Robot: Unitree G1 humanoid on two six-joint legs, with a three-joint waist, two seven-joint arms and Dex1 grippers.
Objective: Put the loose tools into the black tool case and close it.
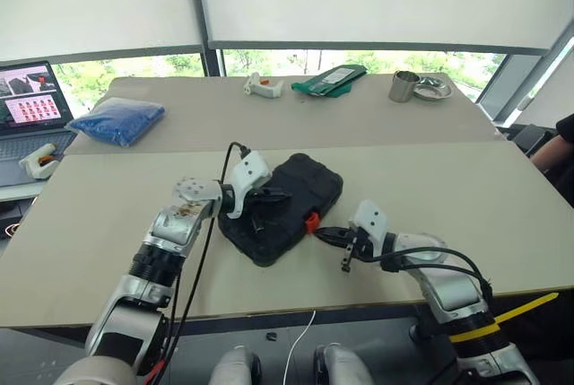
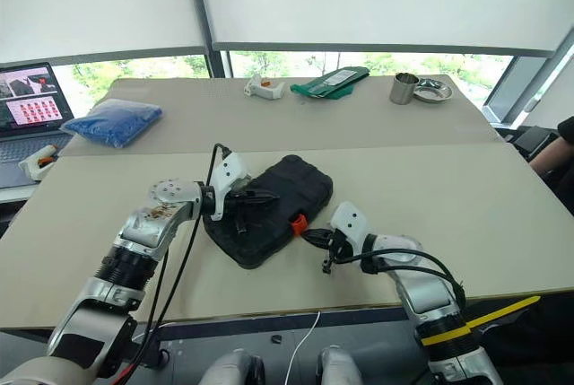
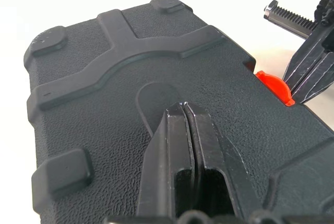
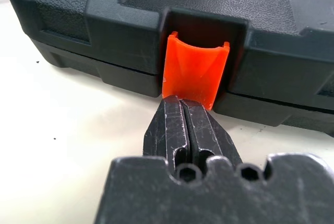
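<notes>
The counter (image 1: 502, 223) is a broad, pale, matt slab made of two panels with a seam running across it; its near half carries only the black tool case (image 1: 300, 192), which lies closed and flat, set askew close to the seam at about the middle; the case is a shallow rectangular clamshell of pebbled black plastic with raised ribs and rounded corner blocks moulded into the lid, and an oval dimple at its centre. On the far panel, a lumpy blue bag (image 1: 118, 121) lies by the far left corner; green flat packets (image 1: 329, 80) and a small white object (image 1: 263, 87) sit along the far edge; a dull metal cup (image 1: 404, 86) and a shallow metal dish (image 1: 433, 89) stand just beside each other towards the far right corner; all are well apart from the case. Off the left edge, a laptop (image 1: 31, 107) with a lit screen sits on a lower surface.

The left claw (image 3: 184, 110) rests its tips on the lid near the dimple, fingers pressed together and holding nothing; the right claw (image 4: 183, 110) comes in from the near right side, fingers likewise shut and empty, tips touching the lower edge of the orange latch (image 4: 194, 71); the latch is a small, smooth, glossy tab seated in a notch on the case's front wall, across the seam between lid and base.
</notes>
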